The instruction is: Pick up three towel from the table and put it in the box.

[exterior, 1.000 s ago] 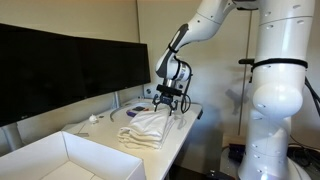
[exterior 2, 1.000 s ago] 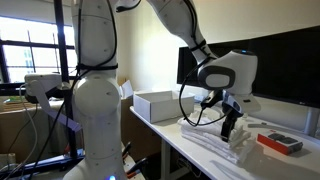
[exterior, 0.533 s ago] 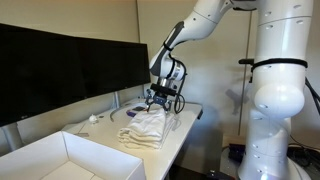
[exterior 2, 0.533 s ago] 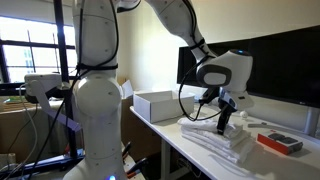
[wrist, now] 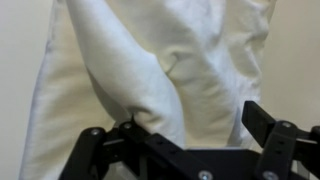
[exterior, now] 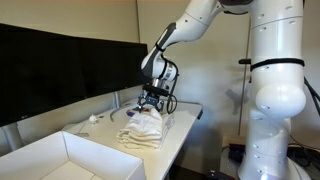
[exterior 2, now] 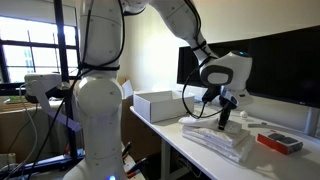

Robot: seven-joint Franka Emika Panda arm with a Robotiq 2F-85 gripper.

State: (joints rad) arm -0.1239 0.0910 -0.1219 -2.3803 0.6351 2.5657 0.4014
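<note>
A pile of white towels [exterior: 143, 130] lies on the white table, also seen in the other exterior view [exterior 2: 215, 139]. My gripper [exterior: 150, 101] hangs just over the far end of the pile, fingers pointing down [exterior 2: 224, 116]. In the wrist view the gripper [wrist: 185, 135] is open, with a rumpled fold of white towel [wrist: 160, 60] between and beyond the two black fingers [wrist: 272, 128]. I cannot tell if the pads touch the cloth. The open white box [exterior: 60, 160] stands at the other end of the table [exterior 2: 155, 105].
Black monitors [exterior: 70, 65] line the back of the table [exterior 2: 290, 55]. A small purple item [exterior: 137, 108] and a small white object [exterior: 92, 118] lie near the screens. A red and white object [exterior 2: 280, 142] lies beyond the towels. The table edge [exterior: 185, 135] runs beside the pile.
My gripper has moved across the table towards the monitors and sits over the towel pile. The top towel has visibly shifted.
</note>
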